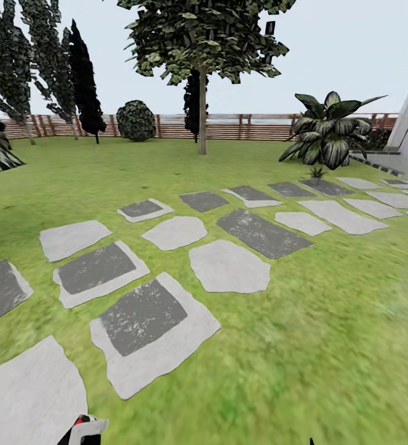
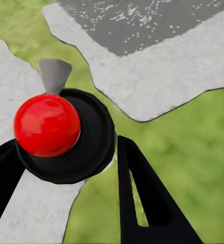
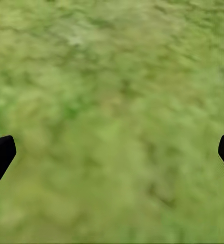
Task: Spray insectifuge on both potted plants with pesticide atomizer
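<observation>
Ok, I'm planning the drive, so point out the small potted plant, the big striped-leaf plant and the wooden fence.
small potted plant [image 1: 317,172]: head view, on its green leaf rosette.
big striped-leaf plant [image 1: 329,133]: head view, on its central broad leaves.
wooden fence [image 1: 229,127]: head view, on the slats right of the tree trunk.

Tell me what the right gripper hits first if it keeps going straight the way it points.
The lawn. Between the right gripper's spread fingers there is just blurred grass, with nothing standing in front of it; how far off the ground lies is unclear.

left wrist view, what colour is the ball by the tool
Glossy red ball, set in a black ring; clearest in the left wrist view.
</observation>
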